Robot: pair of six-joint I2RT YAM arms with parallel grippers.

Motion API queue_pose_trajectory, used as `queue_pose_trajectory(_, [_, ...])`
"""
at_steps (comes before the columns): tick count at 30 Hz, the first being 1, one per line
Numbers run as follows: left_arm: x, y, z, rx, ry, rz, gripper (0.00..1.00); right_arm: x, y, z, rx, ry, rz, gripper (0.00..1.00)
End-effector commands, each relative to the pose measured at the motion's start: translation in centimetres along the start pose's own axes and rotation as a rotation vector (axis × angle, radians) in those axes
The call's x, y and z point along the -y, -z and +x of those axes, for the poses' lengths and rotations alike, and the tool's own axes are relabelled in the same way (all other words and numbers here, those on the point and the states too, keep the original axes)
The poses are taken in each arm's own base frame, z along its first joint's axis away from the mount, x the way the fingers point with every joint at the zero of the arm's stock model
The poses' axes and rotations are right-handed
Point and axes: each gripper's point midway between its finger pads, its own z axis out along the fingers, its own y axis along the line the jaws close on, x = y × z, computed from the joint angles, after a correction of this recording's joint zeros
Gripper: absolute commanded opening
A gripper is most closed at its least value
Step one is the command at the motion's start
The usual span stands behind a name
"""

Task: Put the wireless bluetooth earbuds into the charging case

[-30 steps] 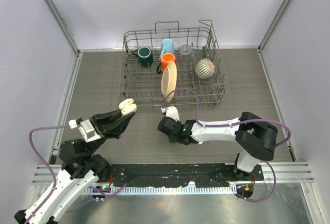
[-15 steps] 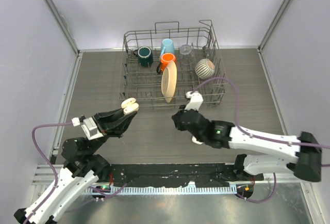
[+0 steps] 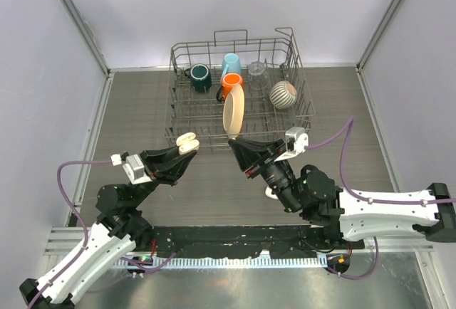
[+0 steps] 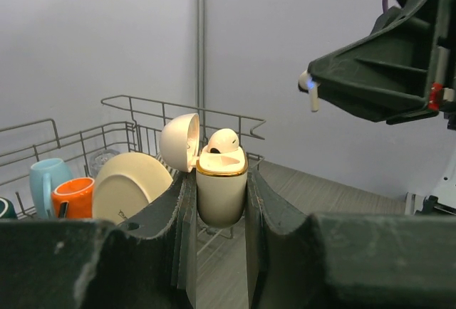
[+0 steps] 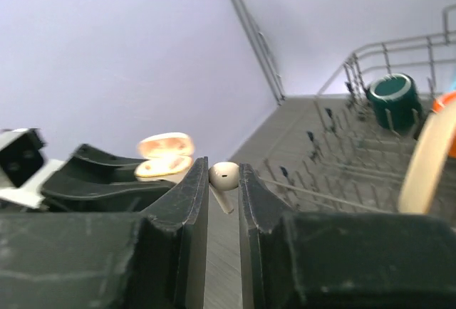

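My left gripper (image 4: 219, 176) is shut on the cream charging case (image 4: 221, 198), held upright above the table, its lid (image 4: 178, 142) open to the left. One white earbud (image 4: 223, 140) sits in the case. In the top view the case (image 3: 187, 142) is left of centre, at the left gripper (image 3: 185, 154). My right gripper (image 5: 223, 168) is shut on a second white earbud (image 5: 226, 174), stem down. It is raised and faces the case from the right, a short gap away (image 3: 234, 145). That earbud also shows in the left wrist view (image 4: 311, 92).
A wire dish rack (image 3: 299, 81) stands at the back with a dark green mug (image 3: 200, 76), a blue cup (image 3: 230, 64), an orange mug (image 3: 231, 82), a glass, a striped bowl (image 3: 283, 94) and a cream plate (image 3: 233, 112). A small white object (image 3: 271, 194) lies on the table by the right arm.
My right arm has lifted off the table and swung round, its gripper now raised and facing the case. My left gripper has moved the case slightly right and back.
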Motion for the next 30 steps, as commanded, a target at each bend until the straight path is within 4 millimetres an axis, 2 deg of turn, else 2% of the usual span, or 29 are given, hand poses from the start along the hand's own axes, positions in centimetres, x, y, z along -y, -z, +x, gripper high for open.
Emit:
queue_pose_trajectory(1, [0.5,-0.4,-2.2,0.100,-0.001,0.029,0.00,-3.4,-0.3,-5.7,0.238,-0.015,-0.088,0.01])
queue_pose_trajectory(2, [0.6,-0.4,-2.2,0.100,0.000,0.034,0.00,-3.9,-0.3,-6.3,0.262,-0.035,-0.106,0.01])
queue_pose_trajectory(3, [0.7,-0.4,-2.2,0.099,0.005,0.037,0.00,-4.6,-0.6,-5.8,0.258,-0.022,-0.126,0.01])
queue_pose_trajectory(5, [0.9,-0.5,-2.0,0.097,0.010,0.051,0.00,-5.3,-0.7,-6.3,0.286,-0.046,-0.146,0.01])
queue_pose_trajectory(6, [0.9,-0.5,-2.1,0.105,0.011,0.053,0.00,-5.5,-1.1,-5.8,0.283,-0.034,-0.150,0.01])
queue_pose_trajectory(12, [1.8,-0.7,-1.7,0.093,0.028,0.105,0.00,-7.6,-1.9,-5.7,0.282,-0.048,-0.199,0.01])
queue_pose_trajectory(19, [2.1,-1.1,-1.4,0.084,0.030,0.130,0.00,-10.1,-2.8,-4.0,0.238,-0.081,-0.277,0.01])
queue_pose_trajectory(23, [2.2,-1.3,-1.4,0.088,0.034,0.139,0.00,-10.9,-3.1,-3.0,0.210,-0.099,-0.297,0.01])
queue_pose_trajectory(30, [2.4,-1.4,-1.7,0.095,0.035,0.148,0.00,-11.1,-3.6,-1.1,0.170,-0.108,-0.294,0.01])
